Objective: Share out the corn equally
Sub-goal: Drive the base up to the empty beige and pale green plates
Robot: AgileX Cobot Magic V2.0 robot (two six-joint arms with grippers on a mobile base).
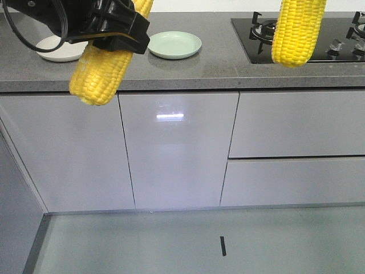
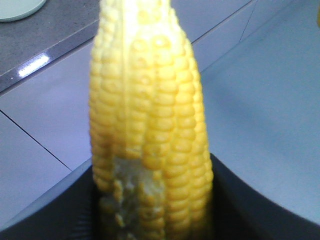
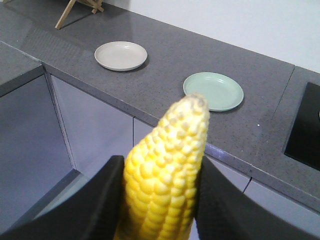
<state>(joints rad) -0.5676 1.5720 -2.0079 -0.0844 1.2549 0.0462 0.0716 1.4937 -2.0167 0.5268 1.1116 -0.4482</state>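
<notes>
Two corn cobs are held in the air in front of the counter. My left gripper (image 1: 118, 35) is shut on one corn cob (image 1: 98, 73), which hangs tilted below the counter edge. In the left wrist view that cob (image 2: 150, 115) fills the frame between the black jaws of the left gripper (image 2: 152, 210), with a patch of kernels missing low down. My right gripper (image 3: 160, 200) is shut on a second corn cob (image 3: 170, 155), its pale tip pointing toward the counter. The front view shows this cob (image 1: 298, 31) hanging from the top edge, with the gripper itself out of frame.
A white plate (image 1: 60, 50) (image 3: 121, 55) and a pale green plate (image 1: 174, 44) (image 3: 213, 91) sit on the grey countertop (image 1: 217, 68). A black gas hob (image 1: 256, 34) is at the right. Grey cabinet doors (image 1: 177, 148) lie below. A wooden stand (image 3: 80, 7) is far back.
</notes>
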